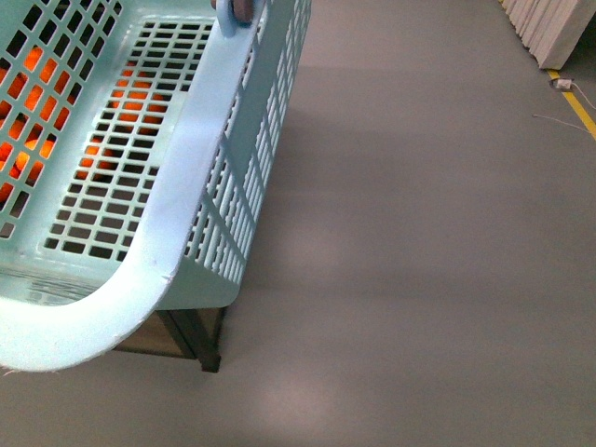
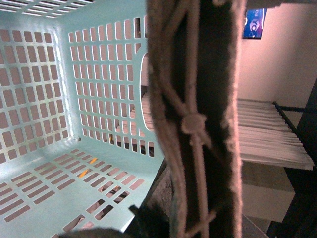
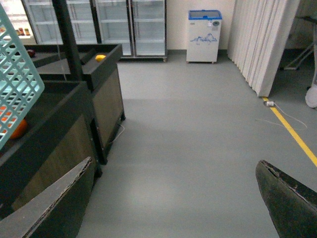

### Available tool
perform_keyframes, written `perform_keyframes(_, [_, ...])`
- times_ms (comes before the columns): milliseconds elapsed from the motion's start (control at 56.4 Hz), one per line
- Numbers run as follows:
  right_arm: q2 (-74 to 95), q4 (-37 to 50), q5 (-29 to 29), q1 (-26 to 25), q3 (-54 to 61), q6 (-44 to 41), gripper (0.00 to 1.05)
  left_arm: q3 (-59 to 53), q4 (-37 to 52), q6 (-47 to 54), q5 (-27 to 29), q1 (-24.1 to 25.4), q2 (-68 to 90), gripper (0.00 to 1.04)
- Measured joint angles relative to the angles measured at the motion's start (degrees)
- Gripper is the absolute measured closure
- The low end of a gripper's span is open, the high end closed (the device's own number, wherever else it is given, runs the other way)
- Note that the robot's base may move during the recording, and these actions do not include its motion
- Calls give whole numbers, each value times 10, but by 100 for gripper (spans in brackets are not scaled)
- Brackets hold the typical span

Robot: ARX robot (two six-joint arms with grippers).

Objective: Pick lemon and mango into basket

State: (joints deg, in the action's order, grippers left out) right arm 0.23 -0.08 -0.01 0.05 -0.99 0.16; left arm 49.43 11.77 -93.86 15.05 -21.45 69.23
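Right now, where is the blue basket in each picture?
Front view: the basket fills the left side.
Left wrist view: its inside walls and floor, close up.
Right wrist view: only a corner, above the dark counter.
Shared landmark: orange fruit beneath it, in front and right wrist views.

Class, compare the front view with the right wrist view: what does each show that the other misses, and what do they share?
Front view only: a look down into the basket, onto its slotted bottom. Right wrist view only: the open right gripper, glass-door fridges, a white chest freezer, a curtain, and what looks like the lemon on a dark stand. Both: the basket, grey floor, yellow floor line and orange fruit below the basket.
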Motion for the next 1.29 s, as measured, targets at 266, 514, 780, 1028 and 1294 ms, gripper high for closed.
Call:
perform_keyframes(266, [0, 0, 0, 0, 0, 0, 9, 0, -1, 0, -2, 0, 0, 99])
perform_keyframes(514, [-1, 0, 0, 0, 0, 0, 9, 0, -1, 0, -1, 0, 0, 99])
perform_keyframes(780, [-1, 0, 0, 0, 0, 0, 9, 0, -2, -1, -1, 0, 0, 99])
perform_keyframes(1028, [0, 0, 1, 0, 0, 0, 9, 0, -2, 0, -1, 1, 0, 99])
perform_keyframes(1294, [0, 0, 1, 0, 0, 0, 9, 0, -2, 0, -1, 0, 0, 99])
